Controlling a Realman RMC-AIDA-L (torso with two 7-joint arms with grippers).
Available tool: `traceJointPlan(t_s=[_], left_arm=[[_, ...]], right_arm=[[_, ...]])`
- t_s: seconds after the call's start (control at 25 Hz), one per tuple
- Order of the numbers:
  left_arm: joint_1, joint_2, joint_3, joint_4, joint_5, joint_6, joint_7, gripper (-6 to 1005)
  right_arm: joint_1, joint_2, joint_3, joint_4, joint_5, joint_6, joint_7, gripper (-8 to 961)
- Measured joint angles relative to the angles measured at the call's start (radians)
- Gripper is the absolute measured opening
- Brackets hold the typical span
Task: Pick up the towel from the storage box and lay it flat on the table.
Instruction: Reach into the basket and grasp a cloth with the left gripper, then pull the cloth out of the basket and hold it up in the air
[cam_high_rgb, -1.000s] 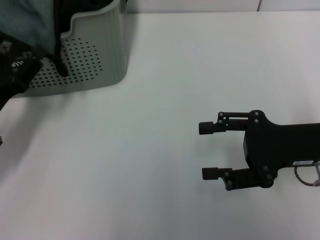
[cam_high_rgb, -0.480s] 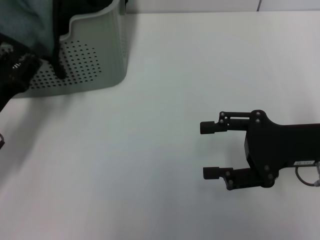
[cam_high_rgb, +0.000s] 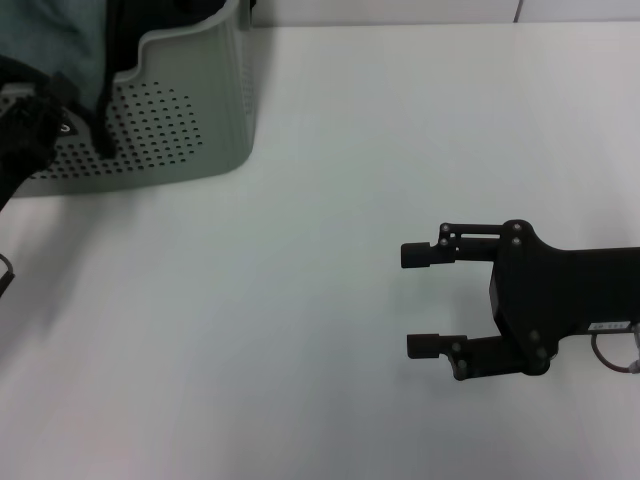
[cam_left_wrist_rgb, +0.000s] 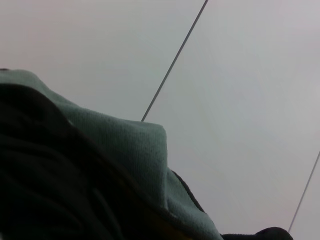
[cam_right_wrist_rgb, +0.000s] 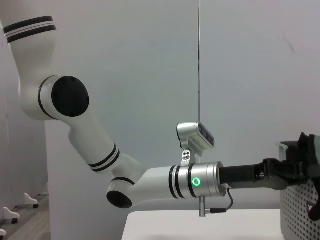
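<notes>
The storage box, pale grey-green with dotted walls, stands at the far left of the white table. The grey-green towel is bunched above the box, and its black hem hangs down over the box's dipped rim. My left gripper is at the left edge, in front of the box, and is closing on the towel. The towel fills the lower left of the left wrist view close up. My right gripper is open and empty, low over the table at the right.
The right wrist view shows my left arm reaching across to the box's edge. Bare tabletop lies between the box and the right gripper.
My left gripper has shifted up and toward the left edge. The towel's hanging hem has moved left with it. The right arm has not moved.
</notes>
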Motion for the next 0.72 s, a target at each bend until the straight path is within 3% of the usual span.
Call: traceJointPlan(t_s=[0.12,0.36,0.56,0.72], left_arm=[[-0.005,0.0,0.0,-0.006,0.0,-0.004,-0.002,270],[-0.006,0.002,-0.001,-0.011,-0.003,0.002,-0.03,46],[0.007,0.001,-0.001,-0.015,-0.029,0.053,-0.047,10],[0.017,0.005,-0.002,-0.017,-0.071,0.194,-0.114,11]], right_arm=[[0.0,0.0,0.0,0.0,0.0,0.0,0.0,722],[-0.001,-0.001,0.0,0.0,0.001,0.001,0.0,722],[-0.001,-0.002,0.0,0.0,0.005,0.001,-0.001,722],[-0.003,-0.002,0.0,0.005,0.011,0.002,-0.007,721]])
